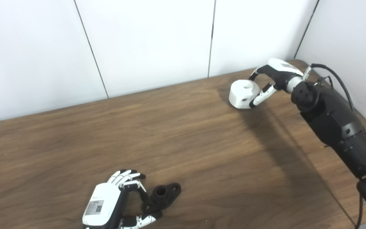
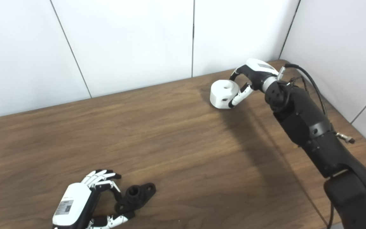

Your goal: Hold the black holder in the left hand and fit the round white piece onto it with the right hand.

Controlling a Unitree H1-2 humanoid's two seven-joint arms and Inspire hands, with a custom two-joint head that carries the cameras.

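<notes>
White wall panels back a brown wooden table (image 1: 202,152) that fills the lower part of both views.

At the near edge, the left hand (image 1: 113,200) lies low over the wood, its fingers (image 1: 125,175) half curled and spread, thumb reaching from below. Between fingers and thumb sits the black holder (image 1: 162,197), a flanged piece with a round socket facing up. The thumb tip touches its near end and a fingertip presses its side, holding it up off the table.

Far across, at the back right corner, the right hand (image 2: 249,79) arches over the round white piece (image 2: 223,93). Its fingers curl behind the top of the piece and its thumb runs along the near side, so the piece sits pinched between them. The piece is a short cylinder with a hole in its top, and it looks to be resting on the table.

Behind this hand, the black forearm (image 2: 300,121) stretches down to the right edge, a cable (image 2: 310,84) looping beside it.
</notes>
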